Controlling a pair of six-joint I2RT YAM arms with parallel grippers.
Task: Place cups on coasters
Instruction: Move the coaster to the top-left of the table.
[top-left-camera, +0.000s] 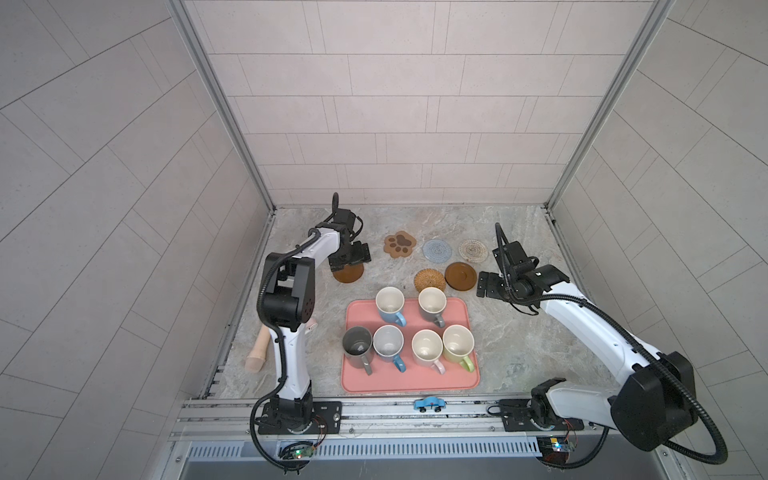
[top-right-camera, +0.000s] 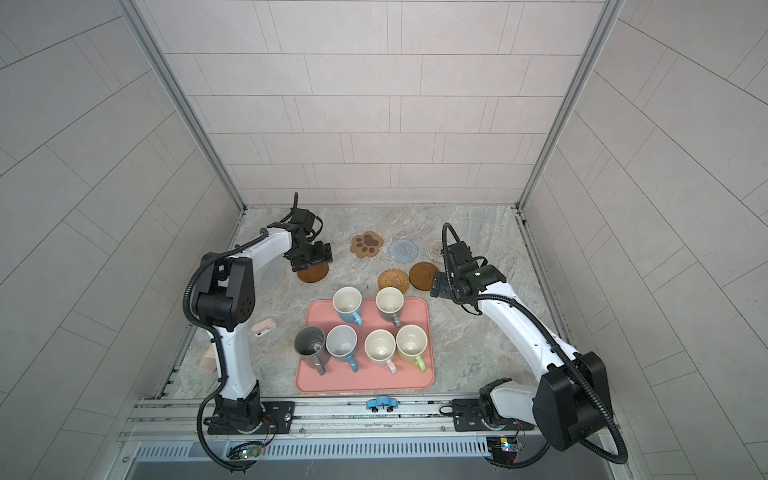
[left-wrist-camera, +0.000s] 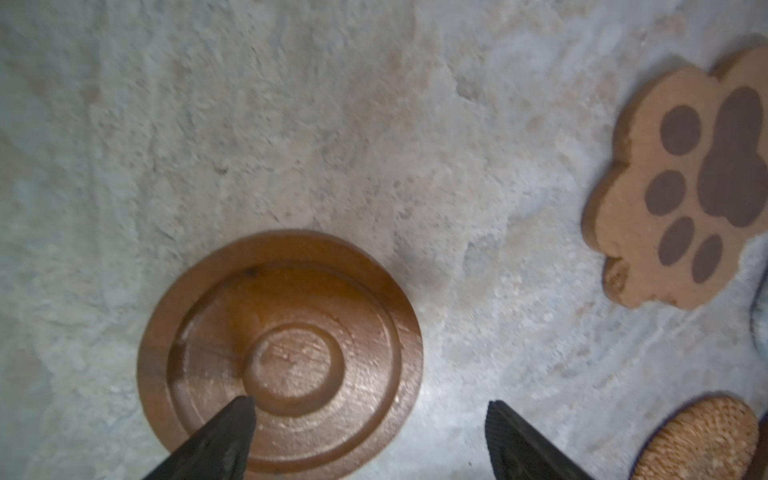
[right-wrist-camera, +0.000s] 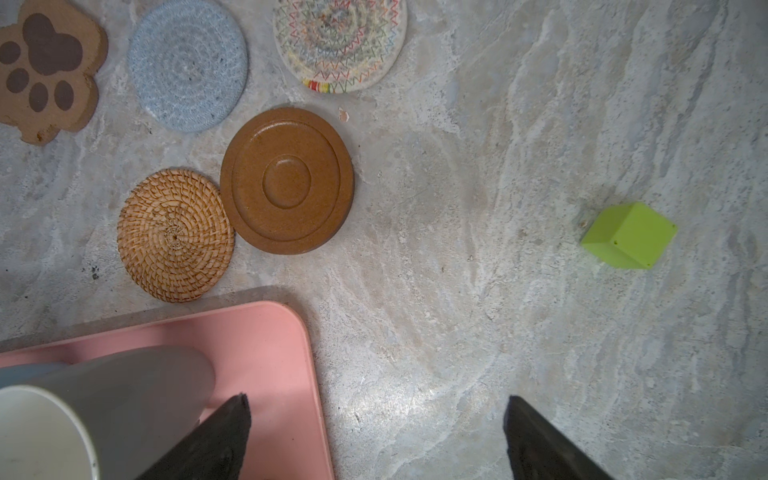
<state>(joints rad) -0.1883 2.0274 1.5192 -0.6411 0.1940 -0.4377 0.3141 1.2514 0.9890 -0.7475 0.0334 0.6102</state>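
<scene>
Several cups stand upright on the pink tray (top-left-camera: 409, 380): two blue ones (top-left-camera: 390, 304) (top-left-camera: 388, 343), a grey-brown one (top-left-camera: 432, 304), a dark grey one (top-left-camera: 357, 345), a pale pink one (top-left-camera: 427, 348) and a light green one (top-left-camera: 458, 344). Behind the tray lie the bare coasters: paw-print (top-left-camera: 400, 244), blue-grey knit (top-left-camera: 437, 249), patterned round (top-left-camera: 473, 249), rattan (top-left-camera: 429, 280) and a brown disc (top-left-camera: 460, 275). Another brown disc (left-wrist-camera: 280, 353) lies apart at the left, under my open, empty left gripper (left-wrist-camera: 370, 407). My right gripper (right-wrist-camera: 376, 402) hangs open and empty over the tray's far right corner, beside the grey-brown cup (right-wrist-camera: 104, 399).
A green cube (right-wrist-camera: 629, 236) sits on the marble to the right of the coasters. A small pink gadget (top-right-camera: 264, 326) and a beige cylinder (top-left-camera: 257, 349) lie by the left arm's base. A blue toy car (top-left-camera: 429, 403) rests on the front rail. Walls enclose three sides.
</scene>
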